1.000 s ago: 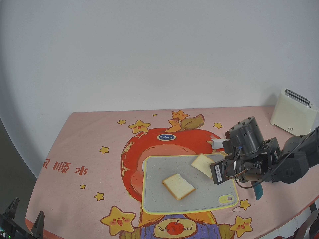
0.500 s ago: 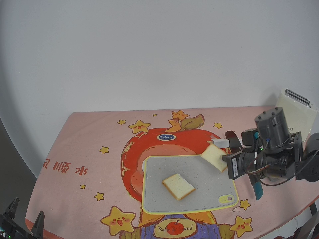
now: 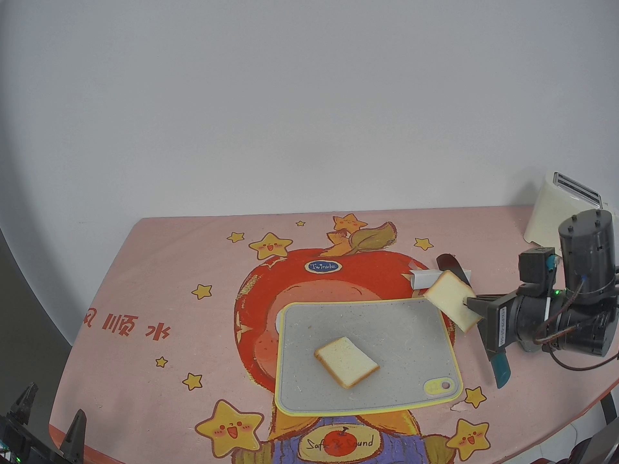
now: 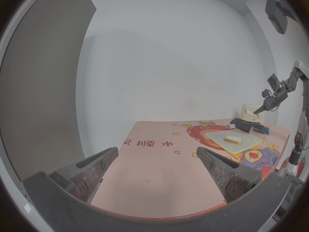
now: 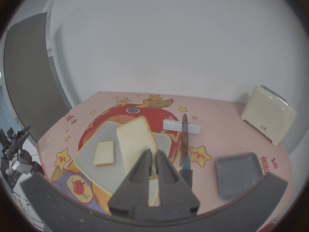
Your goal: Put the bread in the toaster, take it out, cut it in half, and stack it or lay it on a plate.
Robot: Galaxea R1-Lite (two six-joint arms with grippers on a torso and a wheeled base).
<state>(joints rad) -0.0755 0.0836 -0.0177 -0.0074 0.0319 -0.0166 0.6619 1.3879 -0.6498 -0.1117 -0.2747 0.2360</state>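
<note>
My right gripper (image 3: pixel 472 309) (image 5: pixel 153 156) is shut on a slice of bread (image 3: pixel 453 299) (image 5: pixel 135 142), held in the air over the right edge of the grey cutting board (image 3: pixel 387 330) (image 5: pixel 109 174). A second slice (image 3: pixel 346 361) (image 5: pixel 104 153) lies flat on the board. The cream toaster (image 3: pixel 570 217) (image 5: pixel 268 114) stands at the table's back right corner. A dark grey plate (image 5: pixel 238 175) sits on the table near the gripper. My left gripper (image 4: pixel 154 165) stands open off the table's near left corner, holding nothing.
A knife (image 5: pixel 184 145) (image 3: pixel 498 365) with a blue-tipped handle lies between board and plate, its blade resting on a small white block (image 5: pixel 181 126) (image 3: pixel 425 278). The pink apple-print tablecloth (image 3: pixel 193 272) is bare on the left half.
My right gripper has carried the bread slice up off the board and to the right, toward the toaster side. The other slice and the left gripper have stayed put.
</note>
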